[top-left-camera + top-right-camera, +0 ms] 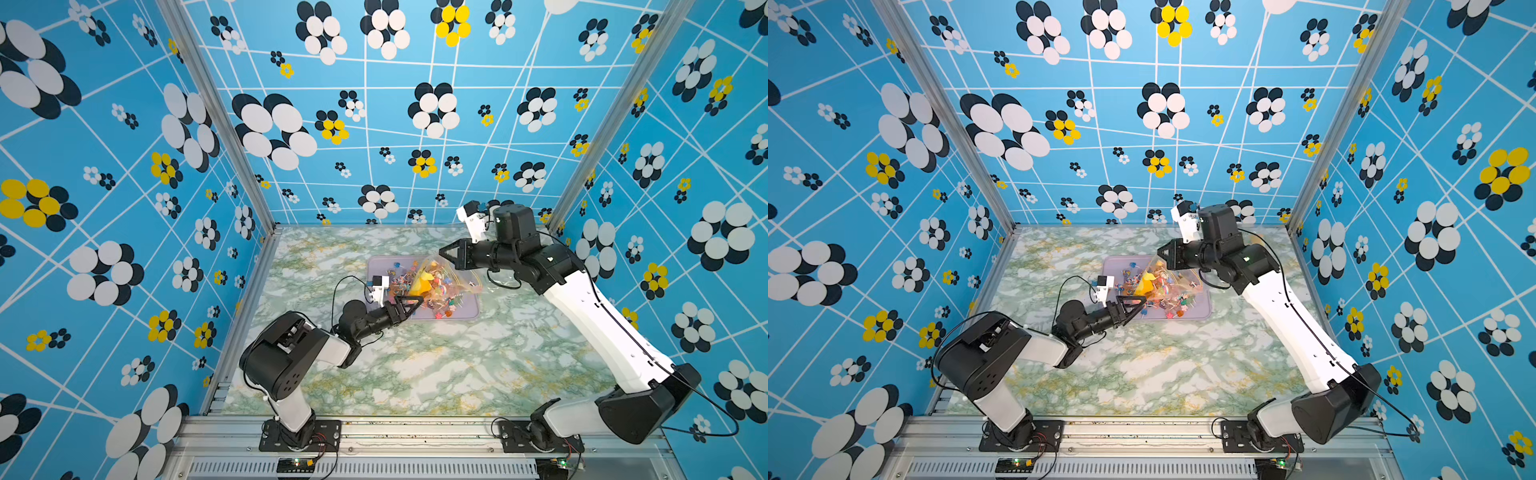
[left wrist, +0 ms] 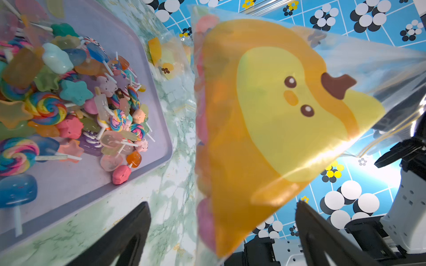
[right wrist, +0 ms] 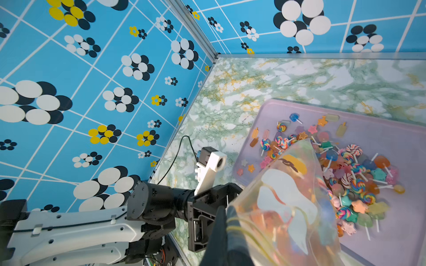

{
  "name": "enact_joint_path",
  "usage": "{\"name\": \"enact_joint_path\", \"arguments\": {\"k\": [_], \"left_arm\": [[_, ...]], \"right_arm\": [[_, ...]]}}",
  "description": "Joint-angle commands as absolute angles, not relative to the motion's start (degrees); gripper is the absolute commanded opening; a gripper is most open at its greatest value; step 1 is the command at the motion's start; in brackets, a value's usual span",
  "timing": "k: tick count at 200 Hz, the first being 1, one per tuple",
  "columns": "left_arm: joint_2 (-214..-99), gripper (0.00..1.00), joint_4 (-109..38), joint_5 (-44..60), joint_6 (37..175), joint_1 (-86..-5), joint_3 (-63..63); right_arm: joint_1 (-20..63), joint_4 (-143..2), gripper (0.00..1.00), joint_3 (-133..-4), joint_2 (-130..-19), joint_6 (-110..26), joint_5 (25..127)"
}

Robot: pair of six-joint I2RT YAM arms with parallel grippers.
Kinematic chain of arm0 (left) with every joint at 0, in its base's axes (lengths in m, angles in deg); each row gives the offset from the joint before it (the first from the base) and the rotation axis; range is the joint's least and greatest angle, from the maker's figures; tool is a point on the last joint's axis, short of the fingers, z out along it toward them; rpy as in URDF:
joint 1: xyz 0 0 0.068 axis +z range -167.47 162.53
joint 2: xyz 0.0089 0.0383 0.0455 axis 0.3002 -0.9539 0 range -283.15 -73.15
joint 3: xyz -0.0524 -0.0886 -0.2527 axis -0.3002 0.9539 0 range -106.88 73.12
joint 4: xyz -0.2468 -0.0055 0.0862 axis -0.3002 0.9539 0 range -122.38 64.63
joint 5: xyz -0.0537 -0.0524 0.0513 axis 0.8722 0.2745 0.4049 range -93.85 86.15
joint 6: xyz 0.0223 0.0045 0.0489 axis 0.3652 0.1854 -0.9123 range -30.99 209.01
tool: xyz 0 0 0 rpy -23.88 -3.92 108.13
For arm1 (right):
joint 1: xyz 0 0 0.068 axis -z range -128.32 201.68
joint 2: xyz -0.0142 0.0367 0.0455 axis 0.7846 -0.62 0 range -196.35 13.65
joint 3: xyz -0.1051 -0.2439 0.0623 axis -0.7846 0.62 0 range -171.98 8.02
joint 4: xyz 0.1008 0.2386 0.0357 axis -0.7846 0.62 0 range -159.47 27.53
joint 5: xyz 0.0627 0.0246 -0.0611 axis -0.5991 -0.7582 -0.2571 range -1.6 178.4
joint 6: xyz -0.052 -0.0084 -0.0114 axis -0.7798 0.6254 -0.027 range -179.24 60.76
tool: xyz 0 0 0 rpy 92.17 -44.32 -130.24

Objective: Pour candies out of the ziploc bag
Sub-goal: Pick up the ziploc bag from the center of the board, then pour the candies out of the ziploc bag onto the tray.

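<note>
Tray edge, 7 o'clock: left pincer spread wide, empty. Candies mostly heaped on tray, light, rolly. Ziploc bag hangs above, limp slippery film, some seemingly inside. Right pincer clamps its 1 o'clock corner, a sound hold.

Robot lab cell — patterned walls.

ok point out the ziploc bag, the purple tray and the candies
clear ziploc bag with yellow cartoon print (image 2: 276,119): left wrist view, on the printed face
lilac plastic tray (image 3: 401,140): right wrist view, on its bare floor
multicoloured candies (image 3: 352,177): right wrist view, middle of the pile
</note>
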State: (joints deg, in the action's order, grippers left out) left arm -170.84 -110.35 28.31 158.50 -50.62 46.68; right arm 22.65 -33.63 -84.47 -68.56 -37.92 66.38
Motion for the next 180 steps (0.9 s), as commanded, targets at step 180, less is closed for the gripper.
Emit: {"name": "enact_joint_path", "arguments": {"k": [180], "left_arm": [[-164.44,1.0,-112.51,32.97,160.92,-42.67,45.79]], "right_arm": [[18.57,-34.83,0.0,-97.26,-73.79,-41.97,64.27]]}}
